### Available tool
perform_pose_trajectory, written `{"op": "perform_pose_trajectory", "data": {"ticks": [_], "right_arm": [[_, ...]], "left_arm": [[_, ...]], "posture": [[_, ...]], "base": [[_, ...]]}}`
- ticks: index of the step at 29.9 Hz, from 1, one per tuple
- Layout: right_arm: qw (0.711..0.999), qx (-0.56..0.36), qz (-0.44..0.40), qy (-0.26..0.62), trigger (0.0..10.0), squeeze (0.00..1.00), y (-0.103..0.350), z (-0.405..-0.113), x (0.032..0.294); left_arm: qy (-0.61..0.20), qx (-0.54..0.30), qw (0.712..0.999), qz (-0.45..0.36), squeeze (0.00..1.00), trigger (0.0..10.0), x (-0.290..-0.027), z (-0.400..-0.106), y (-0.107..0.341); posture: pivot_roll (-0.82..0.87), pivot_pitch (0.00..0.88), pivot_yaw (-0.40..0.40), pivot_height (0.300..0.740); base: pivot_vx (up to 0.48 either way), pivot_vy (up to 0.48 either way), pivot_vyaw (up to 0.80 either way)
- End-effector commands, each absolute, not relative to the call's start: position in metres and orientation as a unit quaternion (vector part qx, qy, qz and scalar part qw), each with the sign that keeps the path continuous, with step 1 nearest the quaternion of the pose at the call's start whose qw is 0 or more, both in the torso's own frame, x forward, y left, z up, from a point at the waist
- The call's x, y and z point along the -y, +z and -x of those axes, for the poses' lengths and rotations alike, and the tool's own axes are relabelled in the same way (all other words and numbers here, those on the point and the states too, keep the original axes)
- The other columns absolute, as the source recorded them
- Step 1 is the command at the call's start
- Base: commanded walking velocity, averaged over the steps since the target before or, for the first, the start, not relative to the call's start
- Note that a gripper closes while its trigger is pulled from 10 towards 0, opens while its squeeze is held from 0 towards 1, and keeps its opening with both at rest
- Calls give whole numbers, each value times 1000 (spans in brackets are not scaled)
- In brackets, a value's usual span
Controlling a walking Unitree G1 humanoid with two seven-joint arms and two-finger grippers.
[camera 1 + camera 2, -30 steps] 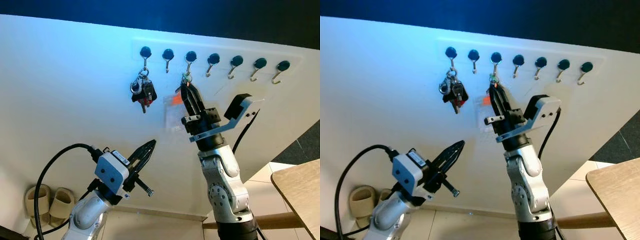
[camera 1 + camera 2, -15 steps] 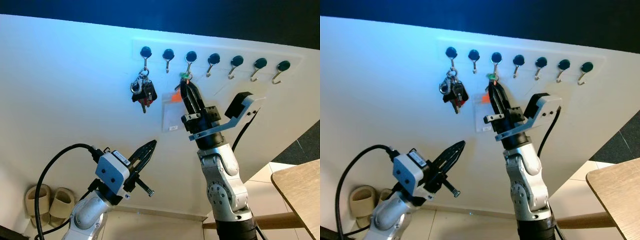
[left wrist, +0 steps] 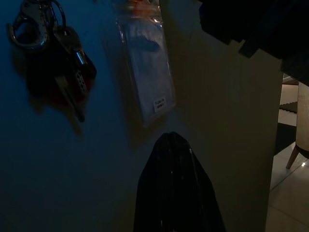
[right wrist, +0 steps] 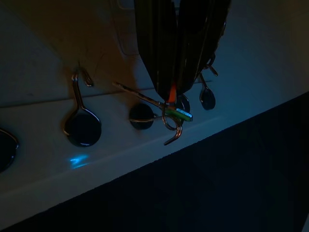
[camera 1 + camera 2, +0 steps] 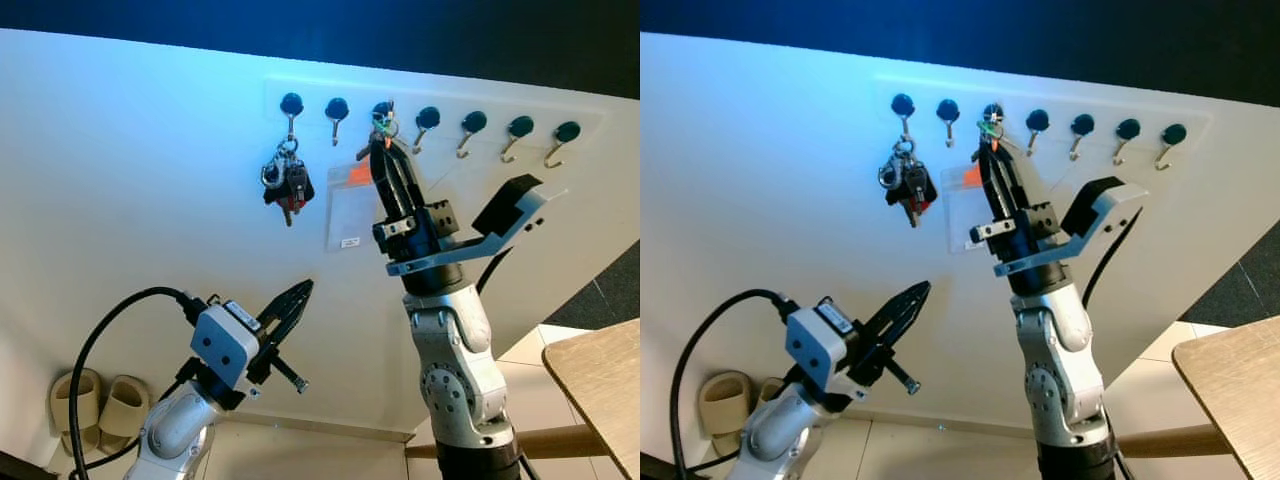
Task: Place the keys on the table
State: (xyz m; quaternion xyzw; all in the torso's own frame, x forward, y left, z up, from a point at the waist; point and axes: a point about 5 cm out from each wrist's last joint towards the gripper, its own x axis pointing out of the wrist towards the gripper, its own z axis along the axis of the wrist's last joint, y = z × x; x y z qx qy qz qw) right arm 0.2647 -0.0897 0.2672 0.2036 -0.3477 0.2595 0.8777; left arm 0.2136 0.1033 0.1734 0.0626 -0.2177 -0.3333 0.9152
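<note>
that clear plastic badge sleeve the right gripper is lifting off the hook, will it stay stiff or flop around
Probably floppy: the clear plastic badge sleeve dangles flat from the ring pinched by the right gripper, so it may swing. It looks thin and likely light. The ring at the silver hook could snag.

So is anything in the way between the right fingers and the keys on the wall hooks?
Nothing covers the keys on the first hook. But the right gripper, two hooks along, is shut on the clear badge holder, with one bare hook between.
</note>
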Motion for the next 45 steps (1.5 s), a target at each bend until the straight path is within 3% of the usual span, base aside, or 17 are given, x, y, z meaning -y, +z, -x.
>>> {"op": "perform_pose_trajectory", "data": {"ticks": [1,24,45], "right_arm": [[874,354,-206,260,0,0,269,-260,91],[854,370,-222,290,0,0,285,-241,80],[853,378,-258,253,0,0,306,-256,91]], "left_arm": [[-342,217,912,-70,0,10000,-103,-210,175],[-343,215,912,-71,0,10000,-104,-210,175],[-346,214,910,-77,0,10000,-103,-209,175]], "posture": [[78,117,-75,740],[78,129,-73,740],[80,133,-74,740]], "base": [[0,0,0],[0,0,0],[0,0,0]]}}
